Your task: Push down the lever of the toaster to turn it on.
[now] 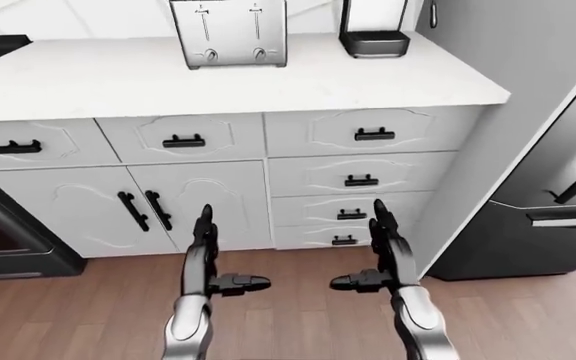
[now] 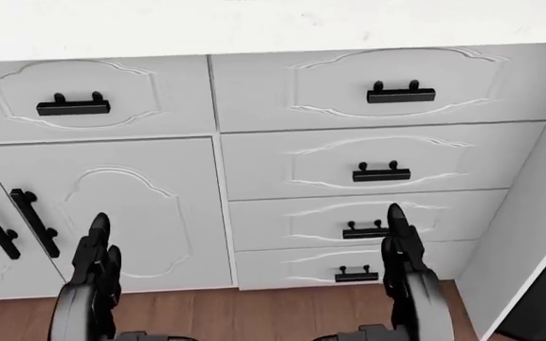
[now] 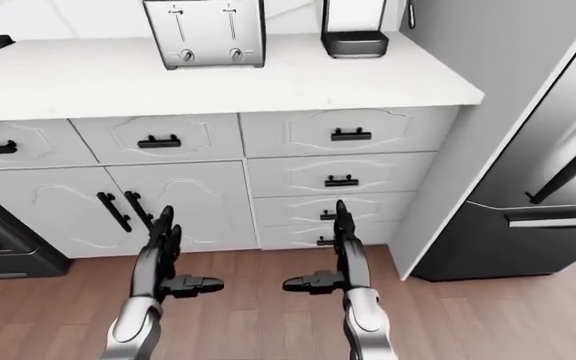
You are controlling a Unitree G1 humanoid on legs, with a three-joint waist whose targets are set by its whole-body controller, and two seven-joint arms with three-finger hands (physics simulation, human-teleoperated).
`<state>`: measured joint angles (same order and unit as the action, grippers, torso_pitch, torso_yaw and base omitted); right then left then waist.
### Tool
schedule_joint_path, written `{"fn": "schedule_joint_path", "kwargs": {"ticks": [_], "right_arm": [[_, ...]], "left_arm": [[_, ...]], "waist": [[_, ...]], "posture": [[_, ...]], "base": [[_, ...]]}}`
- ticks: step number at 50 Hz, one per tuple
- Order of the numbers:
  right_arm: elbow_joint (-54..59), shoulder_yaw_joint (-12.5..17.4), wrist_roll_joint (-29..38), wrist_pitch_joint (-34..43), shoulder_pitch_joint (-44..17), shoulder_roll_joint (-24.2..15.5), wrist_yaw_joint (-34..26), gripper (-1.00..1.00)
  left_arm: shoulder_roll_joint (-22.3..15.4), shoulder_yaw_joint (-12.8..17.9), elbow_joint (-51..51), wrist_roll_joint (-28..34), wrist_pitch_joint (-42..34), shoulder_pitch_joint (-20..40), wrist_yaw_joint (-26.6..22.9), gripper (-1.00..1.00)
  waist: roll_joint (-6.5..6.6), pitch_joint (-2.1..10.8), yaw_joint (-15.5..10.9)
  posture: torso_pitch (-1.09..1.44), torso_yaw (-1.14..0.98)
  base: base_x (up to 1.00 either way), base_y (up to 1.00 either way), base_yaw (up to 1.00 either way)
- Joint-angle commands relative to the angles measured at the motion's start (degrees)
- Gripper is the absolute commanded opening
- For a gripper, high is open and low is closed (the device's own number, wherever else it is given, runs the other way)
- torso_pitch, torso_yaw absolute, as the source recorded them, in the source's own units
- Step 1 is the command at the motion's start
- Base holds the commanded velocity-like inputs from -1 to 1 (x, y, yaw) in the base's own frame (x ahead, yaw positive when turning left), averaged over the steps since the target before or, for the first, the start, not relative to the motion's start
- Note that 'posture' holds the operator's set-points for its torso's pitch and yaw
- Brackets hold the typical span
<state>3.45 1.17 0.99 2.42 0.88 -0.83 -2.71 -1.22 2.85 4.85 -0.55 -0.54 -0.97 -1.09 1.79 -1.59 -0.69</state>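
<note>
- Standing at the top of the left-eye view: toaster [image 1: 229,31], boxy brushed-metal body, set on the white countertop [image 1: 218,79] against the wall; well apart from both hands.
- Front face: two vertical slots, each with a small lever [image 1: 203,12] near its top, and two round knobs [image 1: 210,55] low down. Levers too small to tell their shape.
- Handling, as judged: rigid metal casing, smooth and likely slippery; the body looks light enough to slide on the smooth counter under a push, so pressure should go straight down on a lever's top, by fingertip, not on the casing.
- Left hand [image 1: 204,247]: empty, fingers extended upward, thumb out sideways; low in the view, over the wood-plank floor [image 1: 298,315].
- Right hand [image 1: 383,244]: likewise empty and spread, gripping nothing.
- Adjacent: black-based appliance [image 1: 373,41] right of toaster; white panelled drawers [image 2: 377,163] with black bar handles; steel refrigerator [image 3: 538,172] at right.
</note>
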Motion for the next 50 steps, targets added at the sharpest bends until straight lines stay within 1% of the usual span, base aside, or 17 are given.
{"fn": "schedule_joint_path", "kwargs": {"ticks": [1, 6, 8, 9, 13, 19, 23, 24, 25, 31, 36, 37, 41, 45, 47, 49, 50], "right_arm": [[-2.26, 0.95, -0.14, -2.53, -1.21, -0.48, 0.39, 1.0], [-2.61, 0.87, -0.1, -2.3, -1.06, -0.43, 0.41, 1.0], [-2.1, 0.99, -0.16, -2.61, -1.22, -0.51, 0.35, 1.0], [-2.55, 0.88, -0.11, -2.26, -1.09, -0.47, 0.35, 1.0], [-2.18, 0.96, -0.16, -2.55, -1.18, -0.5, 0.29, 1.0], [-2.62, 0.92, -0.17, -2.19, -1.1, -0.46, 0.31, 1.0], [-2.85, 0.87, -0.17, -2.08, -1.01, -0.41, 0.36, 1.0], [-2.78, 0.87, -0.18, -2.14, -1.02, -0.42, 0.33, 1.0], [-2.99, 0.82, -0.15, -2.02, -0.95, -0.4, 0.35, 1.0], [-2.16, 1.04, -0.31, -2.54, -1.26, -0.51, 0.24, 1.0], [-2.88, 0.93, -0.32, -2.1, -0.95, -0.45, 0.26, 1.0], [-2.99, 0.91, -0.3, -2.02, -0.92, -0.42, 0.29, 1.0], [-3.0, 0.97, -0.39, -1.94, -0.98, -0.45, 0.26, 1.0], [-2.51, 1.01, -0.39, -2.34, -1.08, -0.48, 0.23, 1.0], [-2.88, 0.99, -0.4, -2.05, -1.01, -0.48, 0.23, 1.0], [-2.04, 1.05, -0.38, -2.67, -1.23, -0.53, 0.18, 1.0], [-1.78, 1.08, -0.37, -2.94, -1.24, -0.55, 0.17, 1.0]], "left_arm": [[0.24, -0.83, -2.8, -0.09, 2.26, 1.23, -0.4, 1.0], [0.29, -0.95, -3.99, -0.08, 1.22, 1.1, -0.3, 1.0], [0.35, -1.05, -4.68, -0.04, 0.74, 0.87, -0.25, 1.0], [0.3, -0.95, -3.84, -0.07, 1.33, 1.11, -0.31, 1.0], [0.25, -0.87, -3.29, -0.09, 1.69, 1.32, -0.34, 1.0], [0.31, -1.04, -4.18, 0.0, 1.12, 1.0, -0.27, 1.0], [0.26, -0.9, -3.25, -0.06, 1.86, 1.21, -0.35, 1.0], [0.3, -0.97, -3.93, -0.03, 1.26, 1.12, -0.28, 1.0], [0.26, -0.89, -3.48, -0.08, 1.62, 1.22, -0.34, 1.0], [0.36, -1.07, -4.45, 0.02, 0.94, 0.9, -0.24, 1.0], [0.25, -0.8, -2.36, -0.07, 2.54, 1.39, -0.36, 1.0], [0.25, -0.83, -2.87, -0.08, 2.01, 1.41, -0.32, 1.0], [0.25, -0.82, -2.67, -0.1, 2.26, 1.32, -0.34, 1.0], [0.26, -0.87, -3.07, -0.1, 1.96, 1.23, -0.31, 1.0], [0.27, -0.9, -3.35, -0.08, 1.75, 1.16, -0.29, 1.0], [0.29, -0.92, -3.43, -0.06, 1.57, 1.27, -0.22, 1.0], [0.29, -0.91, -3.19, -0.07, 1.83, 1.26, -0.25, 1.0]], "waist": [[-0.18, 0.83, 0.29], [-3.89, 0.57, 0.41], [-7.43, 1.55, 0.76], [-4.25, 0.77, 1.37], [-4.69, 1.27, 1.16], [-1.36, 0.32, 1.11], [4.9, 1.74, 0.85], [1.0, 0.66, 0.42], [1.84, 0.51, 0.73], [-1.52, 0.39, 0.73], [-7.21, 1.15, 0.99], [-4.23, 0.44, 1.72], [-4.94, 1.14, 1.49], [-2.33, 0.22, 1.43], [-0.09, 0.24, 1.5], [4.45, 1.45, 1.21], [2.15, 1.06, 0.81]], "posture": [[0.0, 0.0], [0.0, 0.0], [0.0, 0.0], [0.0, 0.0], [0.0, 0.0], [0.0, 0.0], [0.0, 0.0], [0.0, 0.0], [0.0, 0.0], [0.0, 0.0], [0.0, 0.0], [0.0, 0.0], [0.0, 0.0], [0.0, 0.0], [0.0, 0.0], [0.0, 0.0], [0.0, 0.0]], "base": [[0.0, 0.09, 0.0], [0.0, 0.09, 0.0], [0.0, 0.09, 0.0], [0.0, 0.09, 0.0], [0.0, 0.11, 0.0], [0.0, 0.15, 0.0], [0.0, 0.18, 0.0], [0.0, 0.24, 0.0], [0.0, 0.25, 0.0], [0.0, 0.25, 0.0], [0.0, 0.25, 0.0], [0.0, 0.24, 0.0], [0.0, 0.25, 0.0], [0.0, 0.25, 0.0], [0.0, 0.25, 0.0], [0.0, 0.24, 0.0], [0.0, 0.25, 0.0]]}}
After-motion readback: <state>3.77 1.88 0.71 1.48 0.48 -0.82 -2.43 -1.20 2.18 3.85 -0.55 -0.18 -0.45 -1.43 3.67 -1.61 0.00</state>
